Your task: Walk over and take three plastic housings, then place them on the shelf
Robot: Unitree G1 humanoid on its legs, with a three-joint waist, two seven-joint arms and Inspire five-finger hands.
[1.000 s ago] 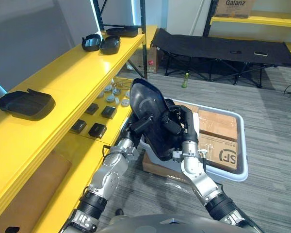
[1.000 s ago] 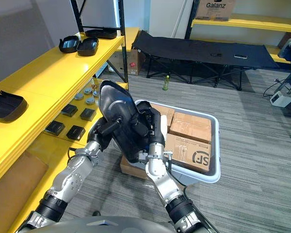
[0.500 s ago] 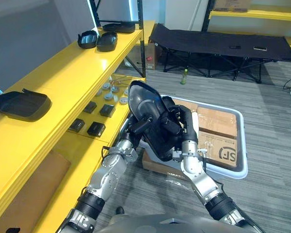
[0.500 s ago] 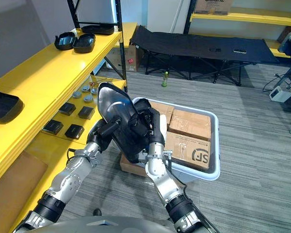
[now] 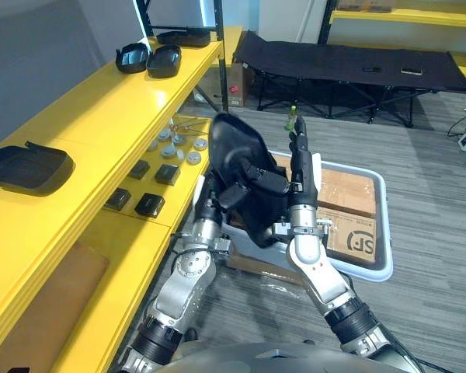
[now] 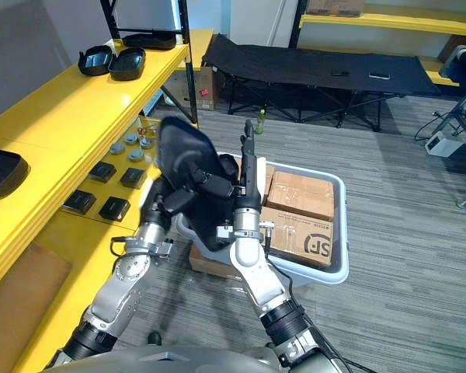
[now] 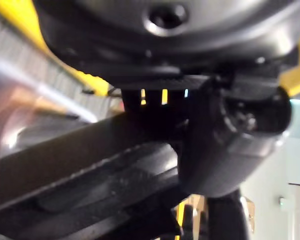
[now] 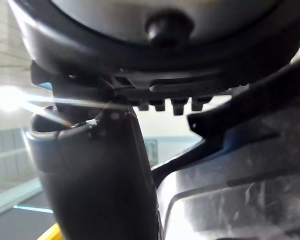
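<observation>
A storeroom or light-industrial workshop. A long yellow shelf [image 5: 101,116] of steel racking runs from 8 to 11 o'clock, carrying black plastic housings [image 5: 27,165], with small parts [image 5: 175,148] on the level below. At 4 o'clock a grey tote [image 5: 377,268] of cardboard boxes [image 5: 357,186] sits on the carpeted floor [image 5: 435,194]. A folding cot [image 5: 349,62] stands at 1 o'clock.

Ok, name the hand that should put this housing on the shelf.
Left. The left hand grips the plastic housing and is on the yellow shelf's side; the right hand stands straight-fingered beside it, farther off.
</observation>
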